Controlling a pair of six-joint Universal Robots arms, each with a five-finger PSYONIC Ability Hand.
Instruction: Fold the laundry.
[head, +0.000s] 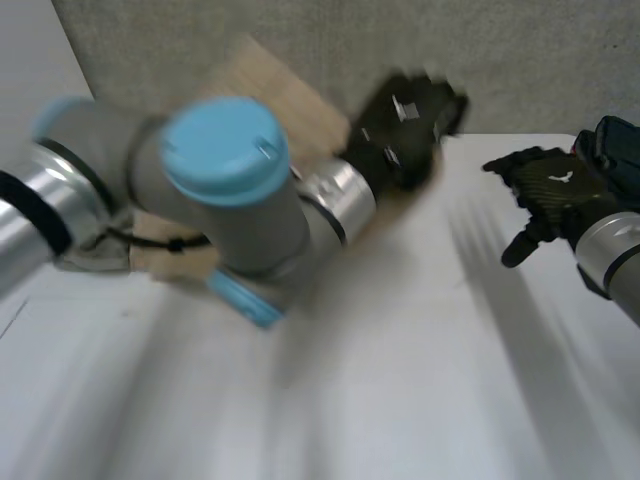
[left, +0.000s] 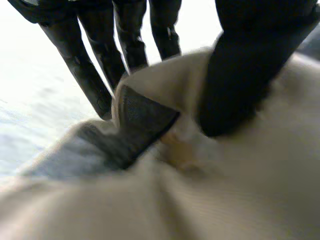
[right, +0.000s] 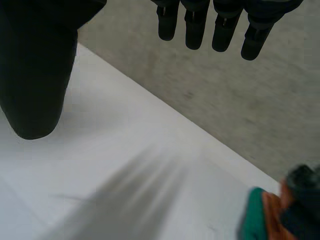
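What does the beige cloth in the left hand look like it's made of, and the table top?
The beige cloth, pinched in the left hand, looks like soft matte fabric, going by its rounded folds and faint fine ribbing; woven or knit, I cannot tell. The table looks like a smooth, hard white top, perhaps laminate: shadows lie soft on it without glare.

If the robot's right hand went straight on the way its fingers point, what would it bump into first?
Probably the left hand or the cloth it holds. Ahead of the right hand and its open fingers there is the left hand with the beige cloth. Depth is hard to judge.
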